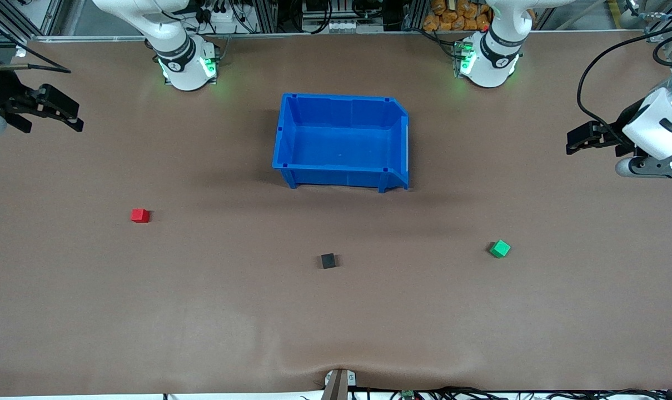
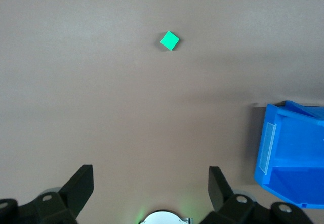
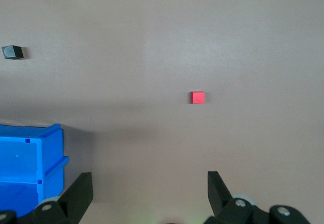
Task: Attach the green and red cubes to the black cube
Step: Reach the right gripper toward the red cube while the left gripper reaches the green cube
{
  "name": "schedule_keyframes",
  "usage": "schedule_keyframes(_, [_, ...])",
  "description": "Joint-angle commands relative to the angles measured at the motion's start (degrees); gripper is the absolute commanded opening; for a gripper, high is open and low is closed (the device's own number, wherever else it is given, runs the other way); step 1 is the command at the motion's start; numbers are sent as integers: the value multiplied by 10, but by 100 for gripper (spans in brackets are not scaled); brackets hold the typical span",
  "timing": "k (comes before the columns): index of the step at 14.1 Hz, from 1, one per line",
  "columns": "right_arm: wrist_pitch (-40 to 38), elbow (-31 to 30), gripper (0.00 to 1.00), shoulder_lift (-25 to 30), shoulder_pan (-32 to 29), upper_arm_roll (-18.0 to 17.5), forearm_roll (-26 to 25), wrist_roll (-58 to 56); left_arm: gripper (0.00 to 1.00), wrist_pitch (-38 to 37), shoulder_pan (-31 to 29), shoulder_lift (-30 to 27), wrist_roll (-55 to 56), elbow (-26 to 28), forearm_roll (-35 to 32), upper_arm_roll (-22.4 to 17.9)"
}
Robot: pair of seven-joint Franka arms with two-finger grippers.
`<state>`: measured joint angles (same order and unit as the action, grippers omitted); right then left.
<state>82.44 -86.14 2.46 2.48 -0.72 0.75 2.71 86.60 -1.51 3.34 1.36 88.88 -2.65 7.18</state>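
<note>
**A:** What do you have in front of you?

**B:** In the front view, the table (image 1: 336,333) fills the frame. The red cube (image 1: 140,215) sits at middle left of the frame, the black cube (image 1: 328,260) just below centre, and the green cube (image 1: 499,248) at lower right of centre. All three lie well apart. An empty blue bin (image 1: 283,139) stands above centre.

**A:** And your grippers?

**B:** The right gripper (image 1: 71,118) hangs at the upper left edge of the frame, the left gripper (image 1: 570,143) at the right edge. Both wait up in the air, wide open, holding nothing. In each wrist view the two fingers stand spread with bare table between them.

**A:** What could go wrong from here?

**B:** You have long reaches ahead. The green cube is turned at an angle to the table edges, so fingers that close unaligned may catch its corners and twist or flick it away. The cubes are small, so a slightly off descent could push one along the table instead of gripping it. When you bring a coloured cube to the black one, which nothing holds down, a sideways press may simply slide it. Both arms converging at the centre could also meet each other
</note>
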Motion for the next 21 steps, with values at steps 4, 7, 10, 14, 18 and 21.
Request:
schedule_keyframes(4, [-4, 7, 100, -4, -5, -2, 1, -2, 100, -12, 6, 2, -7, -8, 1, -1])
schedule_keyframes(7, [-6, 8, 100, -8, -5, -2, 0, -1, 100, -12, 8, 28, 8, -37, 2, -1])
schedule_keyframes(10, [-6, 8, 100, -8, -5, -2, 0, -1, 100, -5, 4, 61, 11, -39, 2, -1])
schedule_keyframes(14, [-5, 9, 100, -8, -5, -2, 0, -1, 100, 10, 2, 90, 14, -35, -1, -1])
schedule_keyframes(18, [-2, 12, 100, -17, -25, -1, 0, -3, 100, 35, 2, 123, 22, -35, 0, -3])
schedule_keyframes(21, [1, 14, 100, -47, -44, -2, -10, -1, 100, 63, 6, 154, 89, -25, 2, -2])
